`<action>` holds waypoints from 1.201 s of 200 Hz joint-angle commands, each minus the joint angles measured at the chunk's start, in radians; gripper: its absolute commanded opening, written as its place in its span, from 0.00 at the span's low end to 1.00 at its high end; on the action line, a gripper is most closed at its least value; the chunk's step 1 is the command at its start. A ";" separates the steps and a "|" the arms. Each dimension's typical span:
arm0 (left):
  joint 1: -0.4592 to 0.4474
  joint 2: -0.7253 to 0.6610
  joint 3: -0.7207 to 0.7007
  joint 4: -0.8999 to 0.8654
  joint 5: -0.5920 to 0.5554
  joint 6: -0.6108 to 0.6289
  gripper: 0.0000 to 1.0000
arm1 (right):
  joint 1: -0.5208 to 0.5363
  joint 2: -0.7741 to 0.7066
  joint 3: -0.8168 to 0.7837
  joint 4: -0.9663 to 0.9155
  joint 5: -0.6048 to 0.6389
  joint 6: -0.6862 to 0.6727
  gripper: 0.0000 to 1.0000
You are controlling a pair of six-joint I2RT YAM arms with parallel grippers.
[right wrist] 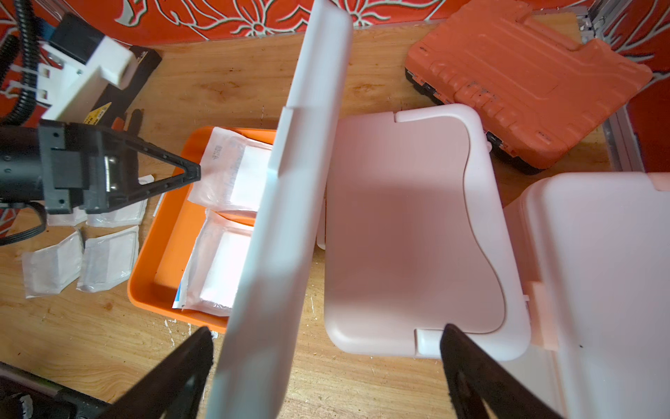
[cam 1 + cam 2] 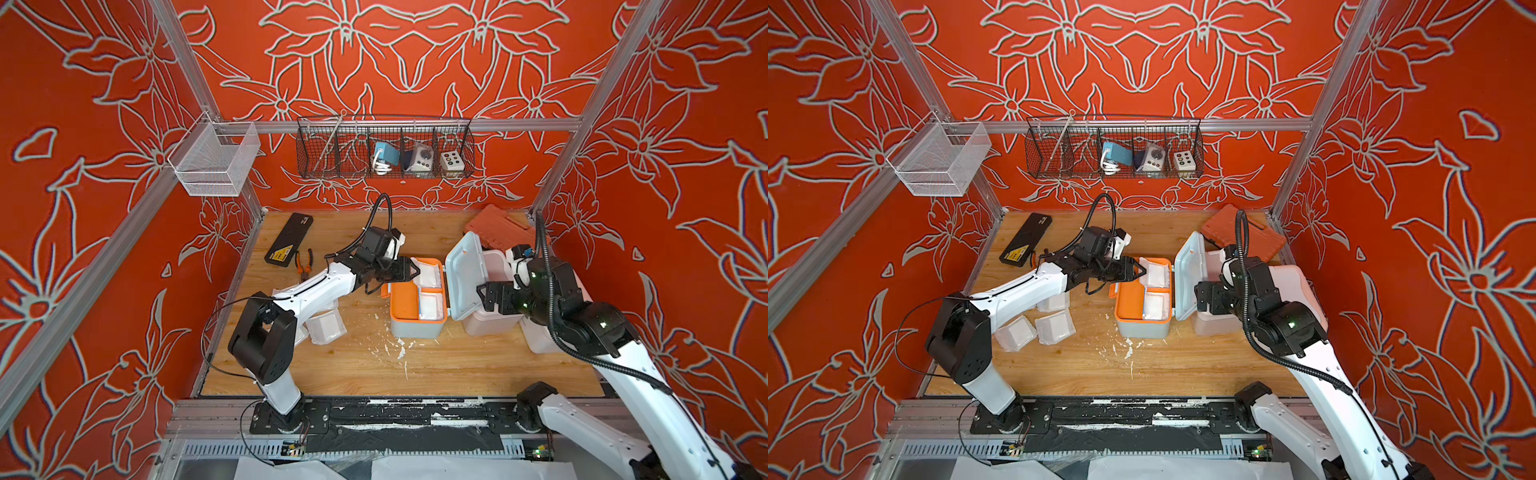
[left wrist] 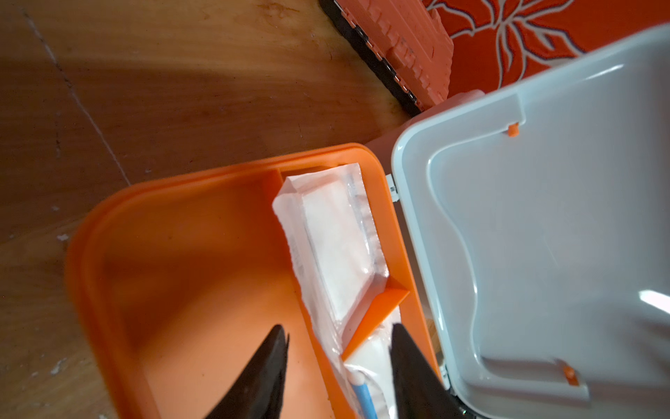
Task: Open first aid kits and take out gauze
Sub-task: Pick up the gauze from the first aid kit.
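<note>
Red-orange walls with pale flower outlines closed in a wooden tabletop (image 2: 436,374) framed by aluminium rails. A black wire basket (image 2: 384,147) holding a few small devices hung on the back rail, and a white mesh basket (image 2: 216,160) hung at the left corner post. At the table's far left lay a flat black case (image 2: 289,245) with a yellow label, a pair of pliers (image 2: 303,266) just beside it. An orange-red tool case (image 1: 525,83) lay in the far right corner. White flakes (image 2: 395,345) littered the wood in front of the blue-grey kit (image 2: 415,328).

That kit stood open mid-table. Its lid (image 1: 290,181) was upright on the right side and screened much of the orange tray (image 3: 181,272) from the right wrist view. A far gauze packet (image 3: 337,235) and a near gauze packet (image 1: 221,261) lay in the tray's two small compartments by the hinge (something blue showed under the nearer one). Several loose gauze packets (image 1: 83,254) lay on the table to the kit's left, partly hidden under the left arm in both top views.

The left gripper (image 3: 337,326) hung over the tray with its fingers apart on either side of the divider, clamped on nothing. The right gripper (image 1: 326,337) was spread wide around the lid's near edge. One finger was just beside the lid and the other well clear of it; whether the lid was touched could not be told. Beyond the lid sat the pale pink kit (image 1: 398,235), and to its right the white kit (image 1: 598,272), both with lids down.
</note>
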 commanded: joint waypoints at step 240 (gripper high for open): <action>0.330 -0.386 -0.189 -0.004 0.081 -0.016 0.00 | -0.006 0.000 0.026 0.010 -0.007 -0.003 0.98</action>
